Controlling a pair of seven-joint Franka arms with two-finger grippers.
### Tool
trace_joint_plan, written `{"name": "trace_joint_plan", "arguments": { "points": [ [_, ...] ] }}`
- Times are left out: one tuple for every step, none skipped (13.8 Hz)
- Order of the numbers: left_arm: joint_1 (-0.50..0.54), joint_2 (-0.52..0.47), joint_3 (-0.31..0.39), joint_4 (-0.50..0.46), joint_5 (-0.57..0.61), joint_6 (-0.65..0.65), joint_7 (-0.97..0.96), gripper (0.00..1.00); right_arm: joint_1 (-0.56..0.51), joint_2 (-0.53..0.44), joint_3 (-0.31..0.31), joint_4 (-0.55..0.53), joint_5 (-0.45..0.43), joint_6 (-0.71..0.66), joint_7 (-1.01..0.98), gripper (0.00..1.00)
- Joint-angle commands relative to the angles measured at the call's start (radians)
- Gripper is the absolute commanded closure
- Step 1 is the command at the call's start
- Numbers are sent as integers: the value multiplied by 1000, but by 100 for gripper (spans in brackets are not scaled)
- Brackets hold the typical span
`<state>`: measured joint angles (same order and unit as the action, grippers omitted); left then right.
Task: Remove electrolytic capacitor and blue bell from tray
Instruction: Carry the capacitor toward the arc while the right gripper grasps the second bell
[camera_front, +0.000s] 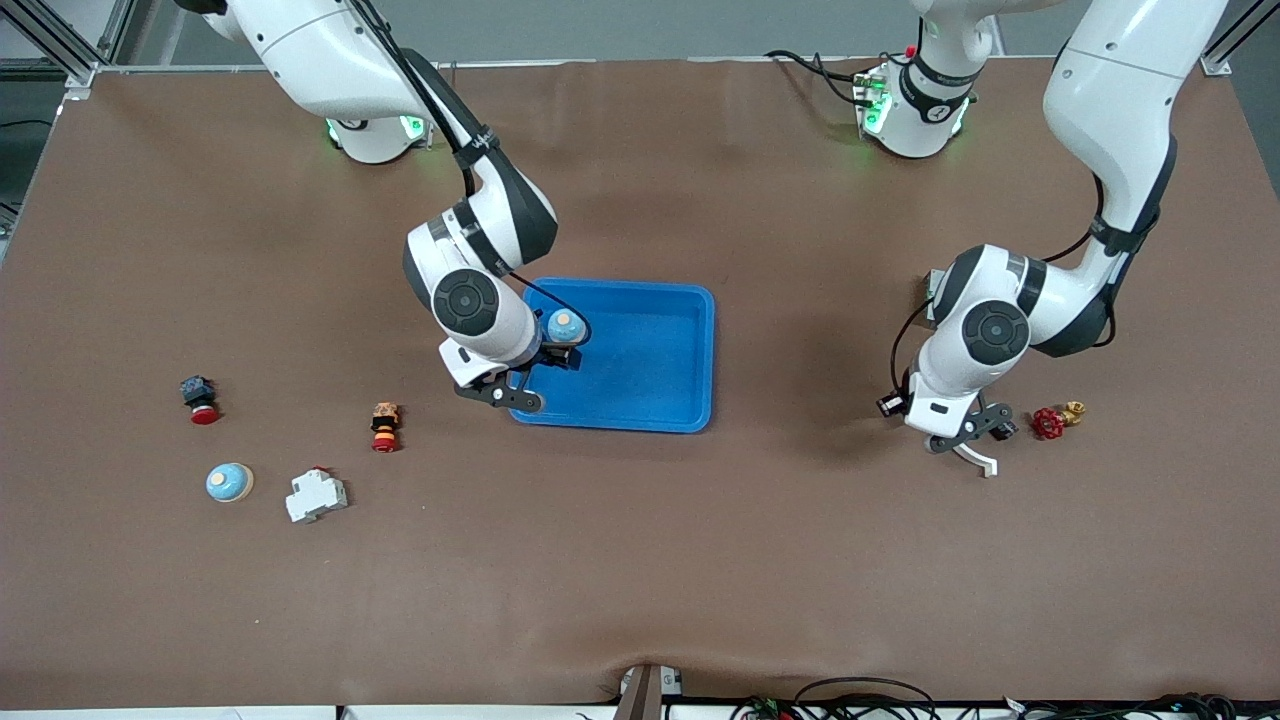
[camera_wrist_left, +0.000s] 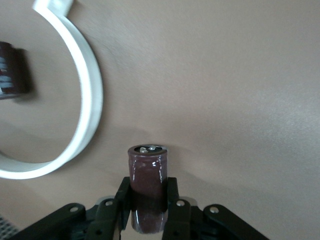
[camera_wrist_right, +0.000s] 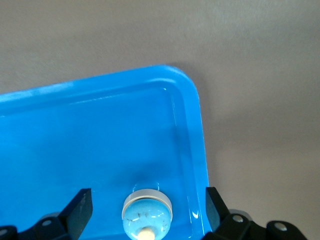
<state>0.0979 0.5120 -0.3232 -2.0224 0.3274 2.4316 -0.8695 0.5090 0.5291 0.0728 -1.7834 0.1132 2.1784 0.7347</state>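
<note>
The capacitor (camera_wrist_left: 148, 187), a dark brown cylinder, is clamped on its side in the left tool (camera_wrist_left: 148, 212) just above the brown surface (camera_front: 640, 560) near a red valve (camera_front: 1047, 423) and a white curved piece (camera_wrist_left: 75, 100). The bell (camera_wrist_right: 147, 214) sits in the blue tray (camera_front: 690, 300), at its edge toward the right arm's end, below the wide-spread fingers of the right tool (camera_wrist_right: 147, 210). A second bell (camera_front: 229, 482) rests on the surface beside a white block (camera_front: 316, 495).

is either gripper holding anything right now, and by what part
The left gripper holds the capacitor by its sides. The right gripper is open above the bell in the tray.
</note>
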Motion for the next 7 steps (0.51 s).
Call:
{"name": "trace_joint_plan", "arguments": {
  "points": [
    [5,14,7,-21,-4,50,-5,100,34,-43,-8,-66,13,24,11,0],
    [5,16,16,-19,-2,52,-5,100,42,-46,-8,-70,13,24,25,0],
    [5,20,21,-16,-2,52,-3,100,49,-47,-8,-77,13,24,38,0],
    [5,19,21,-16,-2,52,0,84,58,-47,-8,-80,13,24,40,0],
    [2,13,21,-16,-2,52,-2,47,63,-47,-8,-80,13,24,40,0],
    [2,3,20,-16,-1,50,-8,15,65,-47,-8,-88,14,26,40,0],
    [5,-6,19,-16,-1,50,-14,0,66,-54,-7,-96,14,30,40,0]
  ]
}}
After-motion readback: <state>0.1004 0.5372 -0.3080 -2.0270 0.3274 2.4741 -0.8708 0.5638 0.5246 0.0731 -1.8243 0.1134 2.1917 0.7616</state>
